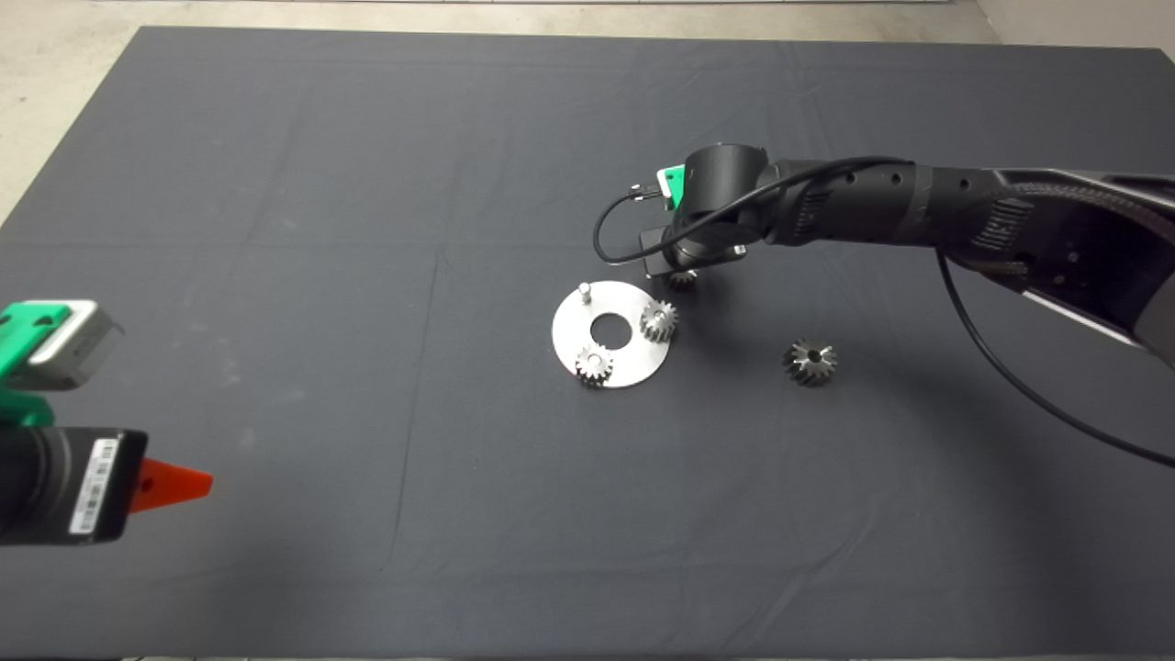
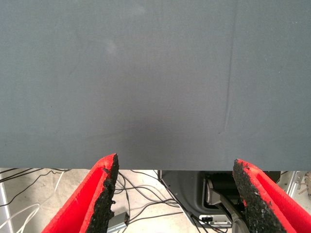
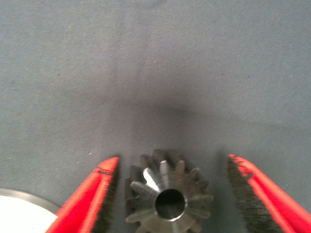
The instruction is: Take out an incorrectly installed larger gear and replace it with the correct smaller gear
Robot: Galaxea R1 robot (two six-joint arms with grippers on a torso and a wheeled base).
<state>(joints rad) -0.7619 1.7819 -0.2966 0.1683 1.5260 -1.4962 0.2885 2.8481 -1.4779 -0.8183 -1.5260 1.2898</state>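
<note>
The right arm reaches in over the dark mat (image 1: 275, 184), and its right gripper (image 3: 170, 194) hangs just past the far edge of the round steel plate (image 1: 633, 367). Look at the wrist view there: the two red fingers (image 3: 92, 194) are spread wide, and the smaller gear (image 3: 167, 196) sits on the mat right between them, closer to one pad than the other, with no clear contact on either side. From above, only a sliver of that gear peeks out from under the wrist, just beside the plate's rim.

On the plate itself, two small gears are seated, one (image 1: 658, 321) on the side nearest the gripper and one (image 1: 594, 364) at the near edge. The third peg (image 1: 584, 292) stands bare, a little steel pin with nothing on it. The plate has a round hole through its middle.

And the larger gear (image 1: 810, 361)? It lies on the mat by itself, well apart from the plate, off toward the right arm's side.

The left gripper (image 2: 175, 194) waits at the mat's left edge, fingers spread, nothing between them, with cables on the floor showing beyond the mat's edge.
</note>
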